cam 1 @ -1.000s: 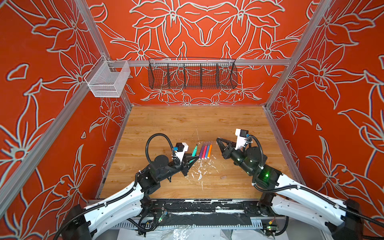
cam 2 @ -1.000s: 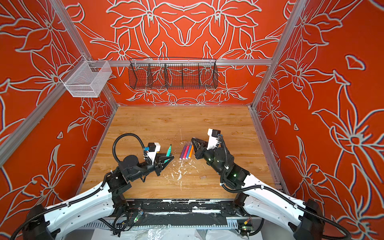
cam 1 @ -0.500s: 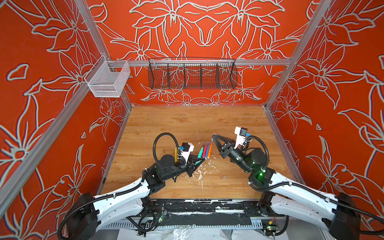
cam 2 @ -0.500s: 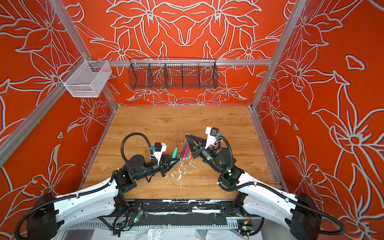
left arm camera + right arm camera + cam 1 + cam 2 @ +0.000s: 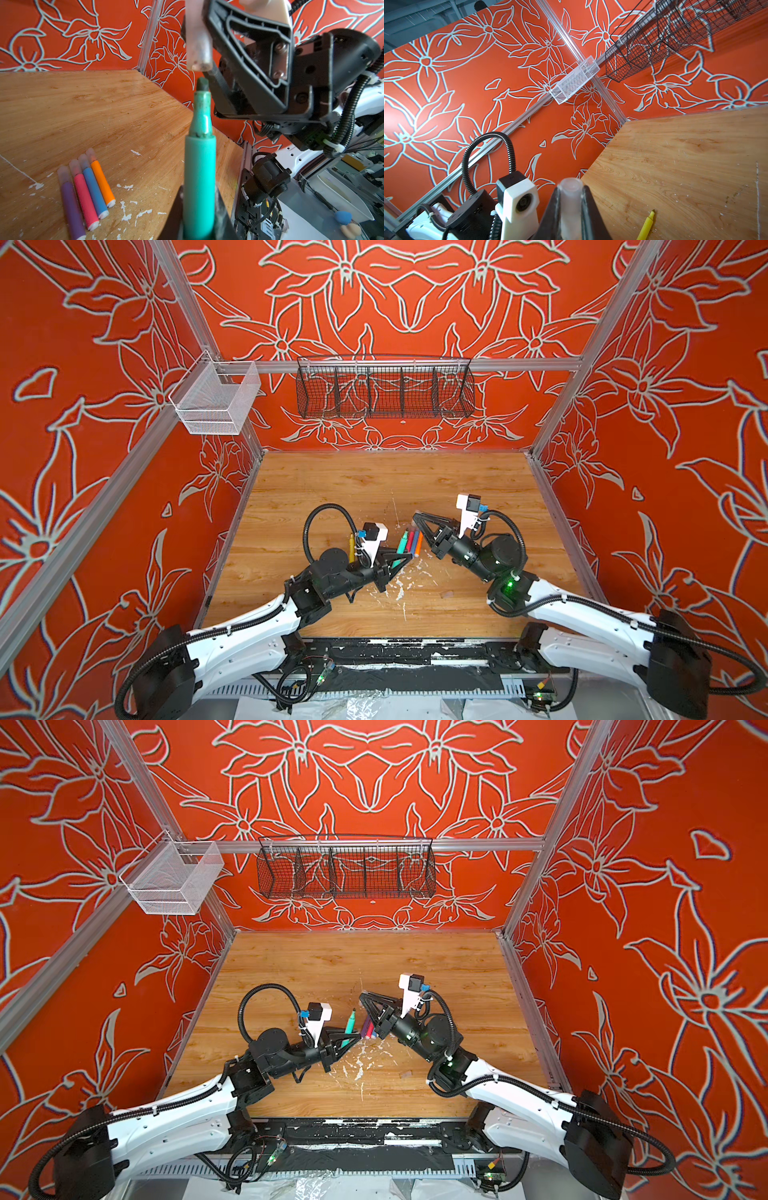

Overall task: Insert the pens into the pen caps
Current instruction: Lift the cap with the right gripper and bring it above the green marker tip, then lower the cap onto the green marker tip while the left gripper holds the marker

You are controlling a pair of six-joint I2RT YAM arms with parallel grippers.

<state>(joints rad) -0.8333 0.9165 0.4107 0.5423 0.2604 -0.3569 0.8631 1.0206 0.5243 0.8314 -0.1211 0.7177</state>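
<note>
Now, left gripper [image 5: 199, 192] clamps the green pen [image 5: 199, 158], right gripper [image 5: 570, 194] clamps a cap [image 5: 198, 37]; any misalignment could jam them crooked.

A clear cap [image 5: 570, 202] between black fingers [image 5: 552, 216]; yellow pen [image 5: 646, 225] on table [image 5: 685, 155].

Bright, even light; close-ups blurred

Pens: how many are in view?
6. The green pen is held in the left gripper; the yellow pen lies alone on the table; the purple pen, pink pen, blue pen and orange pen lie side by side.
</note>
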